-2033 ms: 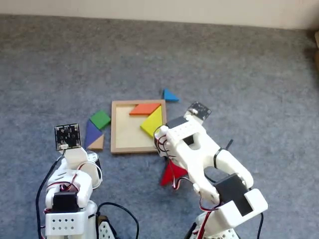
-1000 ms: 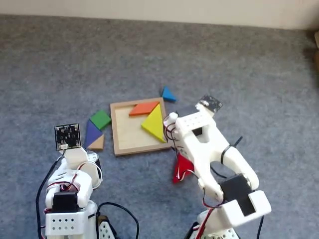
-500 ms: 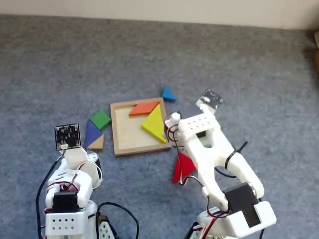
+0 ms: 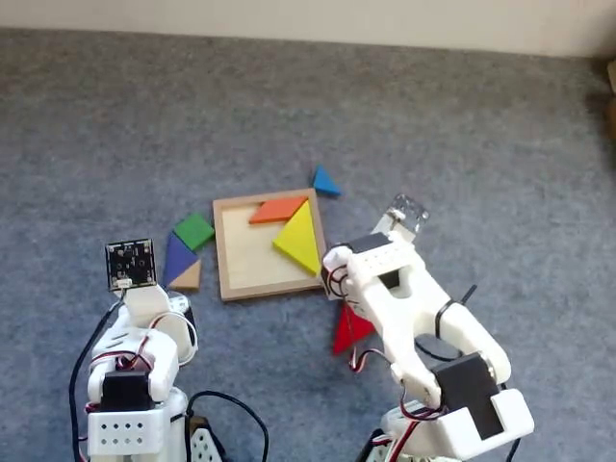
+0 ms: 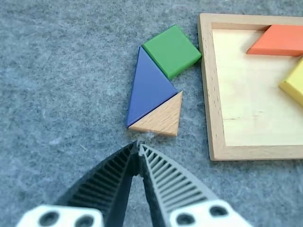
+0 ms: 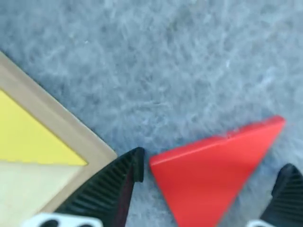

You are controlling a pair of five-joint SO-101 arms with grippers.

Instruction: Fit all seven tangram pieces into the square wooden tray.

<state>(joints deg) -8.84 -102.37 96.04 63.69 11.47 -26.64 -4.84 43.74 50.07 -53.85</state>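
The square wooden tray [image 4: 223, 252] holds an orange parallelogram [image 4: 279, 210] and a yellow triangle [image 4: 300, 238] against its right side. A red triangle [image 4: 350, 328] lies on the carpet just off the tray's near right corner, half under the right arm. My right gripper [image 6: 213, 170] is open and straddles the red triangle [image 6: 215, 184], one finger beside the tray corner [image 6: 90, 149]. Left of the tray lie a green square [image 5: 171, 50], a dark blue triangle [image 5: 149, 87] and a plain wooden triangle [image 5: 161, 120]. My left gripper [image 5: 138, 149] is shut, its tips just short of the wooden triangle.
A small light blue triangle [image 4: 325, 182] lies beyond the tray's far right corner. Grey carpet stretches free on all sides. A pale wall edge runs along the back.
The yellow triangle slid to the tray's right side and the tray turned slightly. The right arm then drew back over the red triangle, which shifted a little right. The left arm stayed still.
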